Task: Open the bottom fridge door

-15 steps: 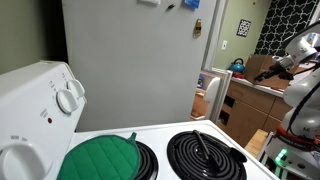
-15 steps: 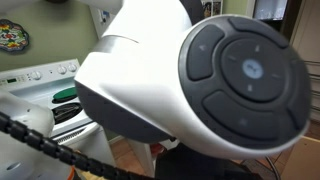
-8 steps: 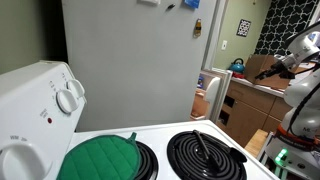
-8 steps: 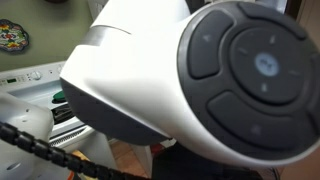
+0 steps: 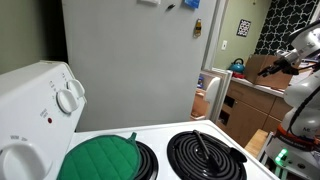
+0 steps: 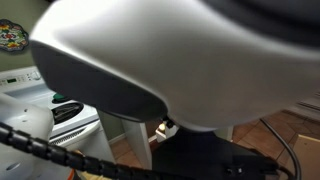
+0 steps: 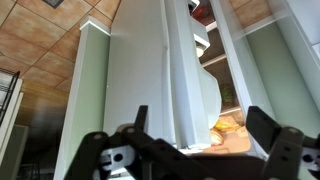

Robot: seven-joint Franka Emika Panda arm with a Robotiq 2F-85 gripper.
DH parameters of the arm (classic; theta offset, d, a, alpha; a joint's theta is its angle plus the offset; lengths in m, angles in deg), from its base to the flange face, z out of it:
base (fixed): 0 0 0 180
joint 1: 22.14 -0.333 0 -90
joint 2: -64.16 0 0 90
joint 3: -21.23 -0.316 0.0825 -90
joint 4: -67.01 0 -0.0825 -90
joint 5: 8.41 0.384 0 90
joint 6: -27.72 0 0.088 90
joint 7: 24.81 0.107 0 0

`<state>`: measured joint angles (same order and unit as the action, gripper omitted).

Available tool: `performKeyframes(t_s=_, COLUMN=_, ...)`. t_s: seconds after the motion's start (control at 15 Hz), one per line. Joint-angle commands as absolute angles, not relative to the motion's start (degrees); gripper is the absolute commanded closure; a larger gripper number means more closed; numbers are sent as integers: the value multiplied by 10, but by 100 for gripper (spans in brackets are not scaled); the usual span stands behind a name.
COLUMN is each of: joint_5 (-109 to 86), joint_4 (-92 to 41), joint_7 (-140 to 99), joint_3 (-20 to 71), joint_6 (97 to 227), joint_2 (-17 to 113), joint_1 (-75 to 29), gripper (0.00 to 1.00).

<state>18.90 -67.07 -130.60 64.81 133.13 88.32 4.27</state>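
Observation:
The bottom fridge door (image 5: 213, 96) is an off-white, round-edged panel seen nearly edge-on beside the fridge's grey side wall (image 5: 130, 60). It stands slightly ajar. In the wrist view, which is upside down, the door (image 7: 140, 80) fills the middle, and a gap beside it shows shelves and yellow food (image 7: 230, 125). My gripper (image 7: 198, 112) is open and empty, with its two black fingers framing the door's edge without touching it. In an exterior view the gripper (image 5: 267, 68) hangs at the right, well away from the door.
A white stove (image 5: 160, 150) with a green pot holder (image 5: 100, 160) fills the foreground. A wooden cabinet (image 5: 250, 105) with items on top stands past the fridge. The arm's white housing (image 6: 170, 60) blocks most of an exterior view. The tiled floor (image 7: 40, 40) shows in the wrist view.
The arm's housing has swung closer across an exterior camera and now covers nearly all of it. The gripper at the right has risen slightly. The door looks unchanged.

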Motion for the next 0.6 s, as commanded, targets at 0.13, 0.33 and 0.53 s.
performKeyframes(t_s=0.13, joint_5=78, joint_4=-655, joint_7=-1267, joint_3=605, joint_6=1315, joint_2=978, joint_1=61, gripper=0)
performKeyframes(t_s=0.33, joint_5=85, joint_4=-646, joint_7=-1274, joint_3=617, joint_6=1317, joint_2=977, joint_1=38, gripper=0)
performKeyframes(t_s=0.53, joint_5=76, joint_4=-649, joint_7=-1272, joint_3=612, joint_6=1317, joint_2=995, joint_1=37, gripper=0)
